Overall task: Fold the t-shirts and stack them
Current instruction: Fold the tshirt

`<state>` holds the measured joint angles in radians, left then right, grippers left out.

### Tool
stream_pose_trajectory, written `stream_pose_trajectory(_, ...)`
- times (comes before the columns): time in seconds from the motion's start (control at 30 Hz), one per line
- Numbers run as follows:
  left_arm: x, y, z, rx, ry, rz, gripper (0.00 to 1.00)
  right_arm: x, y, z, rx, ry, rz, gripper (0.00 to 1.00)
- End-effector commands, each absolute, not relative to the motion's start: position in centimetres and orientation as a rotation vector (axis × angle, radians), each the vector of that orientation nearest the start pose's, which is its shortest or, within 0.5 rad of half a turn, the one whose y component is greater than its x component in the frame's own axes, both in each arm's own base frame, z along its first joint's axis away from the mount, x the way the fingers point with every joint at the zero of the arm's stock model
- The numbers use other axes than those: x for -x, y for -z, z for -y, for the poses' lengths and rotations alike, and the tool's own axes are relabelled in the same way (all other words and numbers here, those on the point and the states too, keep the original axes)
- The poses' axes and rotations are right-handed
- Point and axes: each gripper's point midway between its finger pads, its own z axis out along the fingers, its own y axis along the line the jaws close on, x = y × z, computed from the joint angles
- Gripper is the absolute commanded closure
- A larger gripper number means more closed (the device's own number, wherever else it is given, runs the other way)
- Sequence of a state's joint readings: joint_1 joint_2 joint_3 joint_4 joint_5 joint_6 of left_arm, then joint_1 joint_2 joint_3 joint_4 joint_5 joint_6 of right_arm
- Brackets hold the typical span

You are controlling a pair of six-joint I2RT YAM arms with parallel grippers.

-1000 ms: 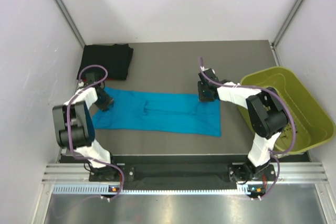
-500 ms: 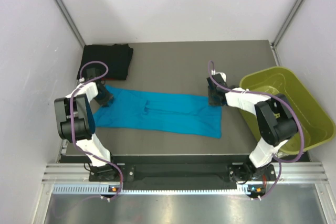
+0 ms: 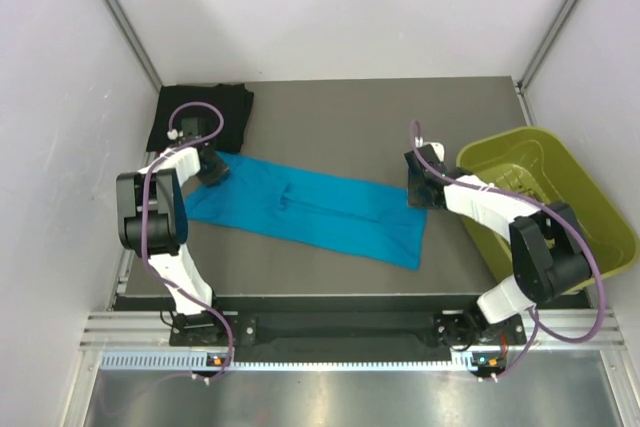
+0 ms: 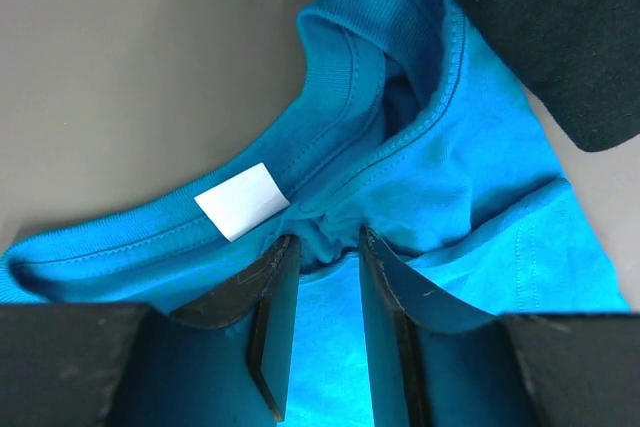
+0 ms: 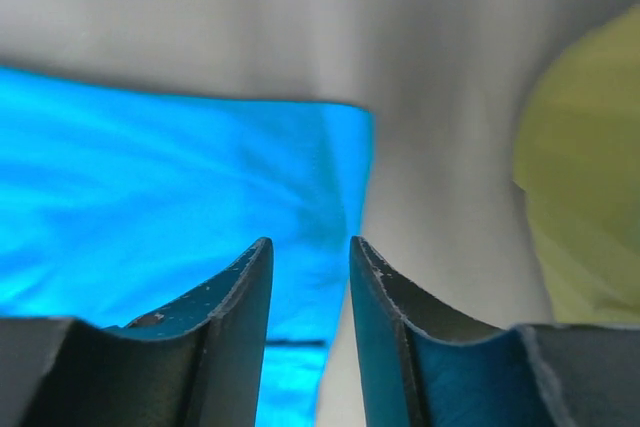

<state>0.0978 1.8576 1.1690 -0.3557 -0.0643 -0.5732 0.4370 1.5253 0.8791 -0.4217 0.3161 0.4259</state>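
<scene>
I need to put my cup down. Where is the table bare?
Bare table lies behind the teal shirt, between the black shirt and the yellow-green bin; a narrower strip runs along the near edge. Crowded: the far-left corner, where the two shirts meet.

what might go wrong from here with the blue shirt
The left end effector is only resting part open on the collar beside the white label, so the blue shirt may slip from under it. The black shirt lies against that collar; a pull might drag it askew. The right end effector works close to the green bin and might bump it.
</scene>
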Motion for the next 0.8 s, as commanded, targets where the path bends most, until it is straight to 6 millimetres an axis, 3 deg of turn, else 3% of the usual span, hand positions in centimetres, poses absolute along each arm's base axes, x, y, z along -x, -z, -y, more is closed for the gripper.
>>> stream_pose_trajectory(0.0,-39.0,2.6,-1.5,0.905,0.087,-2.611,0.64,-33.0,-8.0,-14.1,0.07,-0.099,-2.483,0.61)
stream_pose_trajectory(0.07,-39.1,1.5,-1.7,0.882,0.066,-2.618,0.64,-32.9,-9.5,-18.3,0.34,-0.193,-2.431,0.59)
stream_pose_trajectory(0.17,-40.4,-2.0,-2.6,0.86,0.029,-2.543,0.63,-31.7,-10.4,-23.2,0.669,-0.313,-2.337,0.5)
stream_pose_trajectory(0.2,-40.7,-3.9,-3.1,0.864,0.001,-2.509,0.63,-31.4,-10.3,-24.1,0.743,-0.337,-2.315,0.48)
stream_pose_trajectory(0.3,-41.3,-6.9,-2.6,0.887,0.051,-2.447,0.63,-30.6,-10.6,-26.8,1.003,-0.331,-2.181,0.45)
stream_pose_trajectory(0.4,-41.6,-8.9,0.8,0.818,0.158,-2.427,0.62,-30.8,-10.1,-27.8,1.113,-0.314,-2.127,0.43)
stream_pose_trajectory(0.47,-41.4,-8.9,4.1,0.769,0.248,-2.459,0.62,-30.8,-9.6,-28.2,1.176,-0.317,-2.095,0.41)
stream_pose_trajectory(0.53,-41.3,-8.3,5.7,0.784,0.312,-2.475,0.62,-30.4,-8.1,-28.1,1.233,-0.294,-2.137,0.4)
stream_pose_trajectory(0.77,-40.2,-4.2,6.8,0.839,0.307,-2.518,0.63,-29.3,-6.2,-27.7,1.252,-0.22,-2.216,0.38)
